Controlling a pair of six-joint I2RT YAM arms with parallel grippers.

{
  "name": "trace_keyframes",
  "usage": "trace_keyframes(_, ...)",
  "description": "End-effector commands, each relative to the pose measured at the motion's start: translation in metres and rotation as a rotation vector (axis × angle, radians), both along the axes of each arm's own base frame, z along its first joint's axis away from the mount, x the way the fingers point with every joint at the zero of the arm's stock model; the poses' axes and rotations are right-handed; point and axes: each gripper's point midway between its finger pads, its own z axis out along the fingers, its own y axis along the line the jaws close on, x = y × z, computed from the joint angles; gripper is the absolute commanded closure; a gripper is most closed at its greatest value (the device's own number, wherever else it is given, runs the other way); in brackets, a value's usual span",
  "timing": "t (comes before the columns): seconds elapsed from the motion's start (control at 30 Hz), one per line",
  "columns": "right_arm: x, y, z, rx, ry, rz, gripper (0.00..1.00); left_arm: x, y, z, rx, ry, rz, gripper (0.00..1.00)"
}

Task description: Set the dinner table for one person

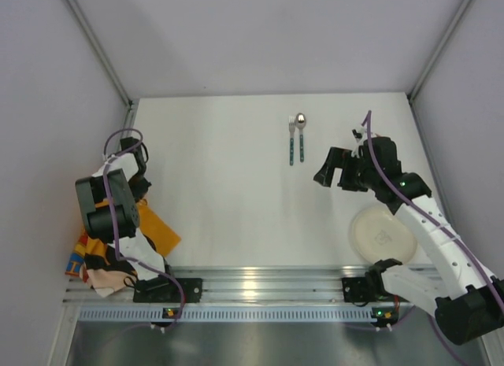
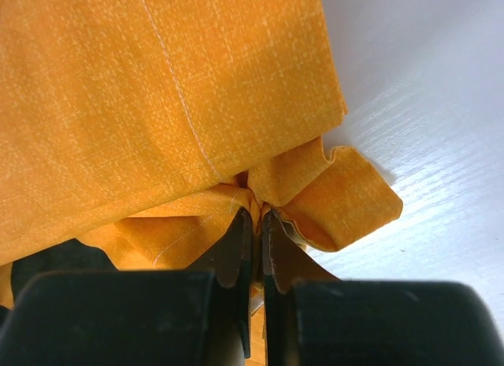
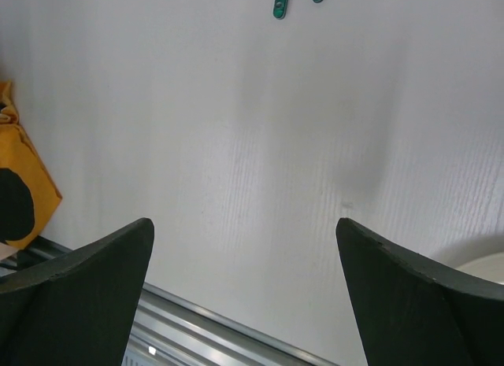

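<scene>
1. The dinner table is the big white top that fills the middle of the top view. A silver rail runs along its near edge.
2. The left gripper has its fingers pressed together on a bunched fold of the orange placemat, at the near-left corner of the table.
3. In the top view the left arm covers a large part of this cloth. The cloth lies crumpled and reaches partly over the rail.
4. The right gripper hovers over the right part of the table. Its fingers are wide apart and we see nothing between them.
5. A fork and a spoon, both with green handles, lie side by side on the far part of the table, to the left of the right gripper.
6. A pale round plate lies at the near right. The right arm crosses over its right edge.
</scene>
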Motion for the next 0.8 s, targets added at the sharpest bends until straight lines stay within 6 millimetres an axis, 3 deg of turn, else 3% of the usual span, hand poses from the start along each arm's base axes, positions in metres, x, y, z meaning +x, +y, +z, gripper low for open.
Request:
trace_keyframes(0.0, -0.001, -0.002, 0.012, 0.003, -0.055, -0.013, 0.00, 0.020, -0.014, 0.013, -0.080, -0.103, 0.002, 1.00)
trace_keyframes(0.1, -0.002, -0.007, 0.012, -0.020, -0.068, -0.022, 0.00, 0.038, -0.040, 0.036, -0.128, -0.195, -0.011, 1.00)
trace_keyframes(0.23, 0.000, -0.017, 0.013, -0.077, -0.087, -0.044, 0.00, 0.073, -0.112, 0.063, -0.215, -0.279, -0.112, 1.00)
trace_keyframes(0.27, 0.001, -0.020, 0.014, -0.090, -0.094, -0.049, 0.00, 0.090, -0.153, 0.078, -0.241, -0.324, -0.177, 1.00)
trace_keyframes(0.33, 0.002, -0.026, 0.016, -0.121, -0.105, -0.060, 0.00, 0.099, -0.196, 0.085, -0.291, -0.348, -0.195, 1.00)
trace_keyframes(0.37, 0.003, -0.027, 0.017, -0.129, -0.110, -0.061, 0.00, 0.105, -0.235, 0.096, -0.331, -0.379, -0.252, 1.00)
trace_keyframes(0.43, 0.003, -0.030, 0.017, -0.150, -0.113, -0.064, 0.00, 0.118, -0.278, 0.104, -0.413, -0.451, -0.287, 1.00)
trace_keyframes(0.47, 0.004, -0.031, 0.016, -0.153, -0.113, -0.065, 0.00, 0.118, -0.315, 0.111, -0.494, -0.476, -0.325, 1.00)
trace_keyframes(0.5, 0.004, -0.031, 0.015, -0.158, -0.110, -0.060, 0.00, 0.131, -0.337, 0.114, -0.549, -0.521, -0.355, 1.00)
trace_keyframes(0.57, 0.005, -0.030, 0.016, -0.158, -0.112, -0.056, 0.00, 0.134, -0.384, 0.115, -0.667, -0.513, -0.428, 0.33)
trace_keyframes(0.63, 0.007, -0.028, 0.015, -0.158, -0.103, -0.048, 0.00, 0.141, -0.406, 0.129, -0.684, -0.536, -0.469, 0.02)
trace_keyframes(0.67, 0.008, -0.026, 0.015, -0.156, -0.101, -0.043, 0.00, 0.137, -0.419, 0.130, -0.689, -0.529, -0.499, 0.02)
trace_keyframes(0.77, 0.012, -0.017, 0.012, -0.135, -0.083, -0.009, 0.00, 0.136, -0.428, 0.141, -0.692, -0.535, -0.529, 0.02)
